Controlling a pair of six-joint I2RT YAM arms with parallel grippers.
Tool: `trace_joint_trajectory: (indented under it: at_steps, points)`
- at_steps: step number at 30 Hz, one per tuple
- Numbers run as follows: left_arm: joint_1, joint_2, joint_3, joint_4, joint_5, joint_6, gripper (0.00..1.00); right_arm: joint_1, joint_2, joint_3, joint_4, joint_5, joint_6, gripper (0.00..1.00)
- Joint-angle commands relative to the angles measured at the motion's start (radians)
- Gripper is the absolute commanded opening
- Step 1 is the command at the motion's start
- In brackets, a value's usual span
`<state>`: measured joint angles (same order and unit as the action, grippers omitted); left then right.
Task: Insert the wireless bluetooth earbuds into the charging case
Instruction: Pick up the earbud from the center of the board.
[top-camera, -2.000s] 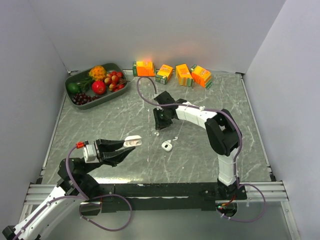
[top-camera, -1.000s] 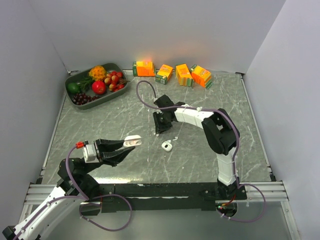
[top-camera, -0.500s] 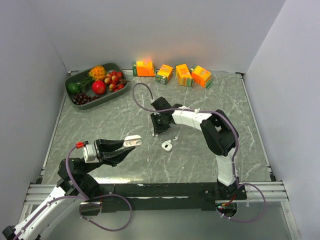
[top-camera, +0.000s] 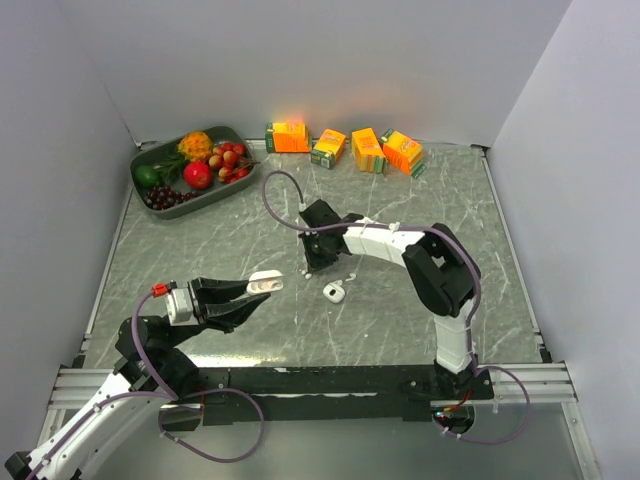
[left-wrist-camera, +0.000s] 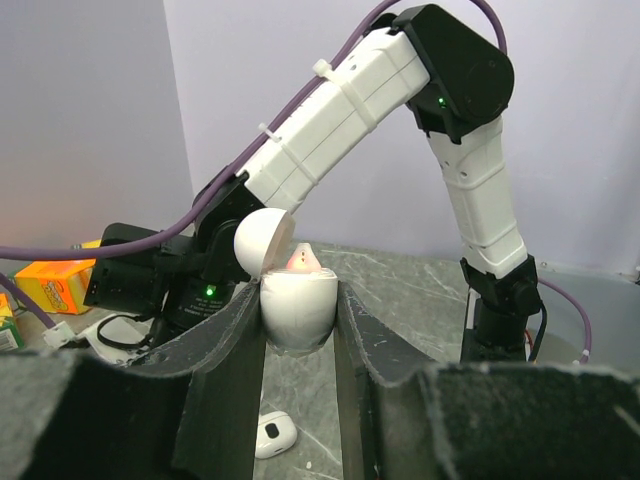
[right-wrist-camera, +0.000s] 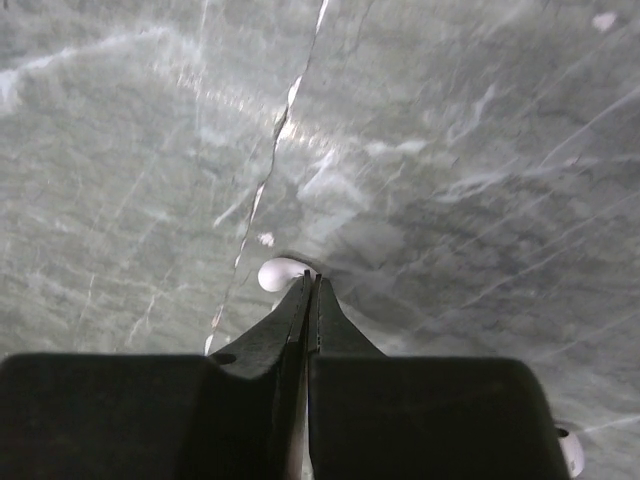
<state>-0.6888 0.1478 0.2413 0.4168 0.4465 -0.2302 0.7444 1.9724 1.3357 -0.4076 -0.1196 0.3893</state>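
With earbud (right-wrist-camera: 280, 272) crosswise at its tips, right claw (right-wrist-camera: 311, 284) is pressed together; left claw (left-wrist-camera: 298, 298) clamps upright case (left-wrist-camera: 298, 312).

Marble table (top-camera: 200, 250): tray (top-camera: 136, 167), cartons (top-camera: 345, 147), earbud (top-camera: 333, 292)

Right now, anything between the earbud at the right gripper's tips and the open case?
Nothing visible. The earbud lies at the shut right gripper; only table shows between it and the charging case, lid open, in the left gripper. The second earbud lies aside.
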Motion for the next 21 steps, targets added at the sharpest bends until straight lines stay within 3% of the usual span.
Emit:
trace_joint_trajectory:
  at_steps: [1,12,16,21]
  points:
    - [-0.002,-0.001,0.001,0.02,-0.015,-0.006,0.01,0.026,-0.139,-0.012,-0.037,0.008,0.014,0.0]
    - [-0.002,-0.002,0.003,0.017,-0.04,-0.008,0.01,0.026,-0.323,-0.067,-0.043,0.058,-0.004,0.0]
    - [-0.002,-0.014,0.009,0.004,-0.072,-0.003,0.01,0.032,-0.524,-0.095,-0.051,0.179,-0.049,0.0]
    - [-0.002,0.013,0.006,0.048,-0.088,-0.015,0.01,0.124,-0.705,-0.02,-0.109,0.352,-0.176,0.0]
